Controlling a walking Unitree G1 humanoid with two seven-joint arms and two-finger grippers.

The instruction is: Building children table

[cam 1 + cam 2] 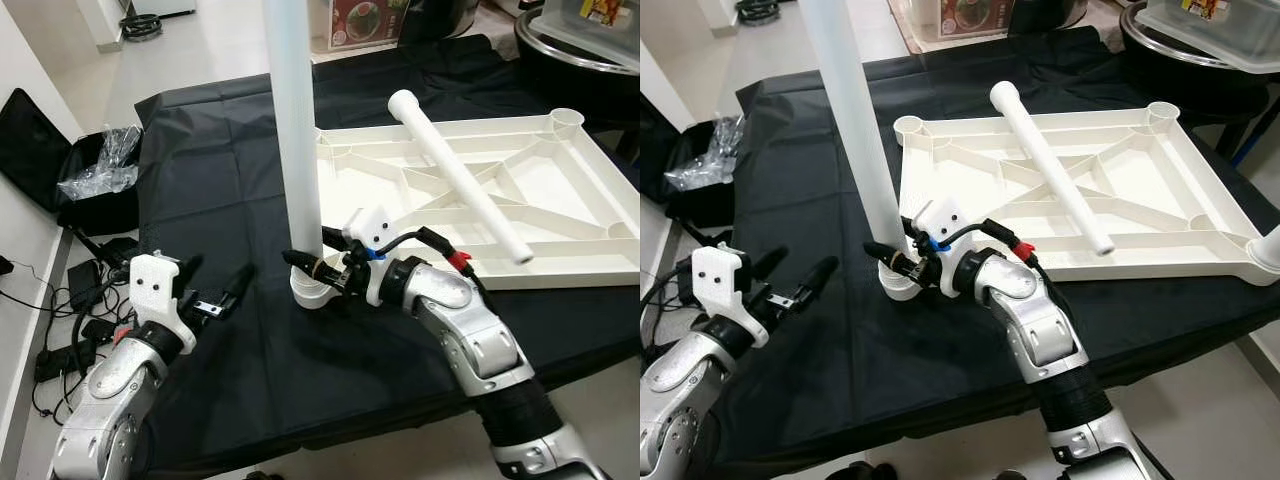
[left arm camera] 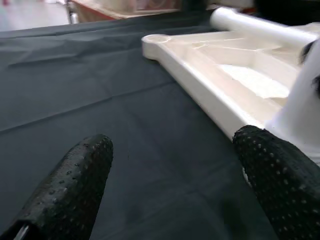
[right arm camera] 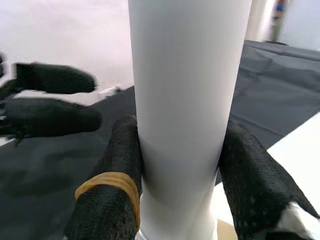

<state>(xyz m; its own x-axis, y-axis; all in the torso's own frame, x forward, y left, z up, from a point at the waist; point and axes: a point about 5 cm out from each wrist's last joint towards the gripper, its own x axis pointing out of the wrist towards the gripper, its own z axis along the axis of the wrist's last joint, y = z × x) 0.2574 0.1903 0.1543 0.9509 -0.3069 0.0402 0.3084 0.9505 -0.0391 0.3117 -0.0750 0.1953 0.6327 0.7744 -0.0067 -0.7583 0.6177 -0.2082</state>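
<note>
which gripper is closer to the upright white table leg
Right. The right gripper is clamped around the upright leg near its base; the left gripper hovers open over the black cloth, apart from the leg.

Right arm bent at the elbow, forearm reaching inward; right pincer [image 1: 318,262] with both black fingers [image 3: 116,185] pressed against opposite sides of an upright white tube [image 3: 187,100]. Left arm raised lower left, left pincer [image 1: 216,290] hovering, fingers [image 2: 75,185] spread apart, gripping nothing.
</note>
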